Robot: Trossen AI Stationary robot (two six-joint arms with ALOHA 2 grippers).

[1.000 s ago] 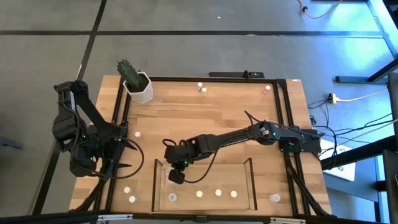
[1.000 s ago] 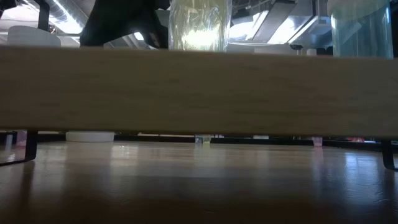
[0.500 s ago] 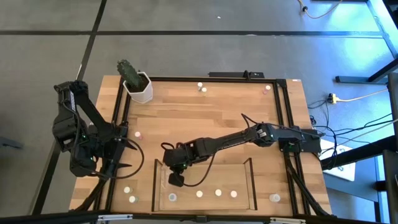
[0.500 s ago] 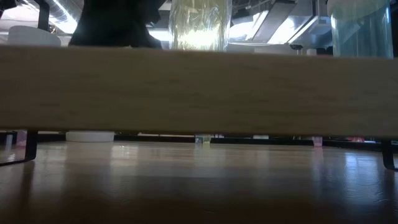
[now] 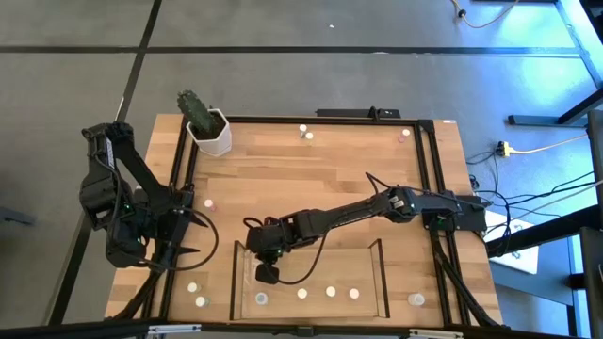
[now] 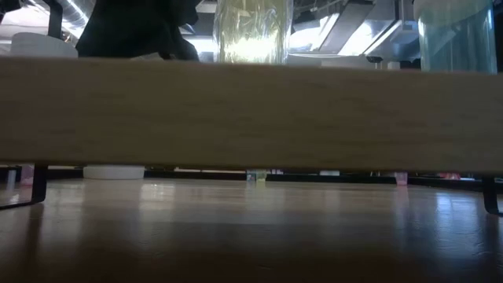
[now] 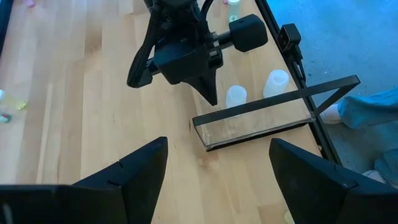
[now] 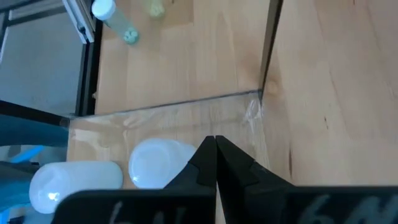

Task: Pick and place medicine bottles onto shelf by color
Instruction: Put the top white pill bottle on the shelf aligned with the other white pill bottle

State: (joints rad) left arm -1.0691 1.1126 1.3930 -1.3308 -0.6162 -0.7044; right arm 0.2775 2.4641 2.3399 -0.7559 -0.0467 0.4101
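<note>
The shelf (image 5: 320,266), a clear-walled tray with a wood floor, lies at the table's near middle. Three pale medicine bottles (image 5: 331,291) stand in a row along its near side, with another (image 5: 261,298) at its left. My right gripper (image 5: 267,273) is shut and points down into the shelf's left end, its tips (image 8: 216,142) right beside an upright white bottle (image 8: 158,163). A second white bottle (image 8: 74,183) is close by. My left gripper (image 5: 196,237) waits open at the table's left, away from all bottles. My right gripper's shut fingertips (image 7: 211,99) come down slanting from the table's right, close against the side of the upright white bottle (image 7: 236,96) inside the shelf's left wall. I cannot tell whether they touch it. The bottle stands upright on the shelf's floor.
Loose bottles stand outside the shelf: two at the near left (image 5: 196,294), one at the near right (image 5: 416,299), a pinkish one (image 5: 209,202) at the left, and others at the far edge (image 5: 303,130). A white cactus pot (image 5: 209,132) is at the far left. A black frame (image 5: 438,188) rims the table.
My right gripper has rolled a little at the wrist and eased slightly toward the table's near edge over the shelf's left end, staying shut. No bottle has visibly moved.
</note>
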